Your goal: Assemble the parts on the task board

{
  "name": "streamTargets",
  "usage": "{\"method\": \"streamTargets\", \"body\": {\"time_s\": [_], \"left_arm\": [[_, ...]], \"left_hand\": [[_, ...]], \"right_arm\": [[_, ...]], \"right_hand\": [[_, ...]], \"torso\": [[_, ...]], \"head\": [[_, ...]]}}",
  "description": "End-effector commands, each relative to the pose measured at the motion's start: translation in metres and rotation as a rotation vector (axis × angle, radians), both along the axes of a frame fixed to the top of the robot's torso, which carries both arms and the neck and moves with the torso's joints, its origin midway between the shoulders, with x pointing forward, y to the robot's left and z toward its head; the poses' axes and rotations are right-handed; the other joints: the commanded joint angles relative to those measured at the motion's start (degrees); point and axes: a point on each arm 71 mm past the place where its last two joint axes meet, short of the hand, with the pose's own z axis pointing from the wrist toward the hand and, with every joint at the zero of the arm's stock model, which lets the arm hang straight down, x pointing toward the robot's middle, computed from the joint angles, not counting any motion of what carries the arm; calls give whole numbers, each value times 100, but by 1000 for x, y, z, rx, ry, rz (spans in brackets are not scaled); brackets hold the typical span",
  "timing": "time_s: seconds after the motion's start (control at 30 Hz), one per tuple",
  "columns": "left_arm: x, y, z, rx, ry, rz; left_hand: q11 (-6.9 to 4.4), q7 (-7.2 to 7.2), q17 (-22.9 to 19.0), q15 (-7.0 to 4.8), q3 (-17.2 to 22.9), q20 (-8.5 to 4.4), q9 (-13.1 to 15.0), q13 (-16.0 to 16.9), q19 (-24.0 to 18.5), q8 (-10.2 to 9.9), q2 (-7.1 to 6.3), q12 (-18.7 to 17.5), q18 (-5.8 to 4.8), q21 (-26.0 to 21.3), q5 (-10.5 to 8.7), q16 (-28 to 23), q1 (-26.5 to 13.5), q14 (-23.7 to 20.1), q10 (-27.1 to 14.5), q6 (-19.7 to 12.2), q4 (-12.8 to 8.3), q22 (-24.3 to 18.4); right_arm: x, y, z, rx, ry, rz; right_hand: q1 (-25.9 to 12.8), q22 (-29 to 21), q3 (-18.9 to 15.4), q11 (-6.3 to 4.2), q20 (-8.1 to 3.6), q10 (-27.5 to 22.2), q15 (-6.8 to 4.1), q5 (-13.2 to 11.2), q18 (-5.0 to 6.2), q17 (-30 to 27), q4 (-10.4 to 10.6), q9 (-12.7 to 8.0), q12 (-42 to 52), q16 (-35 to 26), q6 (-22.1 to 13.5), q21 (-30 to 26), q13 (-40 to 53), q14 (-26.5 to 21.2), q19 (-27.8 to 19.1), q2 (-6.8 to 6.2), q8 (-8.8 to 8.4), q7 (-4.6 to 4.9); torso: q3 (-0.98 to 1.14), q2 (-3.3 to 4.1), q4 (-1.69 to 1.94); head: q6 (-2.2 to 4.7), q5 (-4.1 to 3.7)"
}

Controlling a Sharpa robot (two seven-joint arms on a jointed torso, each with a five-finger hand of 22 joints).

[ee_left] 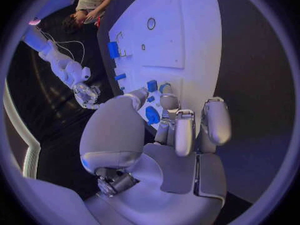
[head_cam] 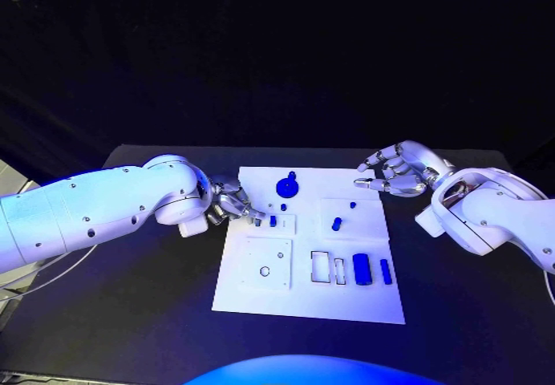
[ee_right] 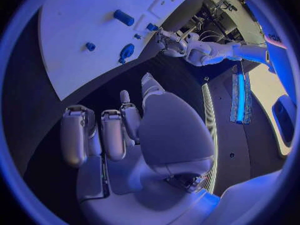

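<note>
reaching w/ left hand (head_cam: 228, 201) at the board's left edge, fingers curled by small blue parts (head_cam: 273, 220); can't tell if it holds one; go slow; right hand (head_cam: 393, 173) open, empty, off the task board (head_cam: 312, 301).

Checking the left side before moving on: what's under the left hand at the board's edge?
The left hand hangs over the task board edge beside small blue parts. Whatever lies directly beneath its fingers is covered.

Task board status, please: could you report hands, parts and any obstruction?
Left hand at task board left edge, fingers over small blue parts, grip unclear. Right hand open, off the far right corner. Nothing blocking.
</note>
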Motion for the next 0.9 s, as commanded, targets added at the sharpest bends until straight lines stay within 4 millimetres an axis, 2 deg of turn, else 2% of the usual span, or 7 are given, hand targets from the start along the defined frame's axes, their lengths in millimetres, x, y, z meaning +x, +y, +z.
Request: {"method": "streamTargets", "body": {"time_s": [0.03, 0.27, 0.73, 0.9], "left_arm": [[1, -3, 3, 14, -49, 2], [2, -5, 2, 80, -54, -12], [2, -9, -1, 162, -45, -44], [2, -13, -1, 163, -49, -46]], "left_hand": [[-21, -28, 1206, 37, -36, -10, 28, 2, -6, 39, 50, 29, 53, -10, 31, -13, -31, 498, -30, -18, 8, 10], [-37, -47, 1210, 23, -39, -20, 114, 13, 8, 135, 90, 46, 50, -3, 32, -10, -63, 500, -26, -35, 14, 26], [-57, -71, 1238, 7, -47, -33, 213, 41, 28, 248, 106, 72, 44, 10, 30, 5, -107, 511, -12, -45, 11, 50], [-67, -82, 1254, -1, -35, -39, 245, 67, 48, 284, 130, 93, 38, 24, 32, 13, -113, 517, 7, -50, 11, 75]], "right_arm": [[0, 1, 0, -2, -4, 11], [0, 2, 0, -2, -3, 12], [0, 1, -1, -3, -3, 9], [0, 1, -1, -3, -4, 10]], "right_hand": [[19, 897, -29, -20, 17, 21, 8, 27, 63, 350, -12, -9, 18, -19, -22, 8, 439, 316, 167, 49, 30, 2], [19, 897, -29, -20, 17, 21, 8, 27, 63, 350, -12, -9, 18, -19, -22, 8, 439, 316, 167, 49, 30, 2], [19, 897, -29, -20, 17, 21, 8, 27, 63, 350, -12, -9, 18, -19, -22, 8, 439, 316, 167, 49, 30, 2], [19, 897, -29, -20, 17, 21, 8, 27, 63, 350, -12, -9, 18, -19, -22, 8, 439, 316, 167, 49, 30, 2]], "torso": [[3, 3, -3], [8, 4, -3], [-6, 5, 0], [-2, 7, -2]], "head": [[-9, 6], [-21, 15], [-39, -1], [-34, 10]]}}
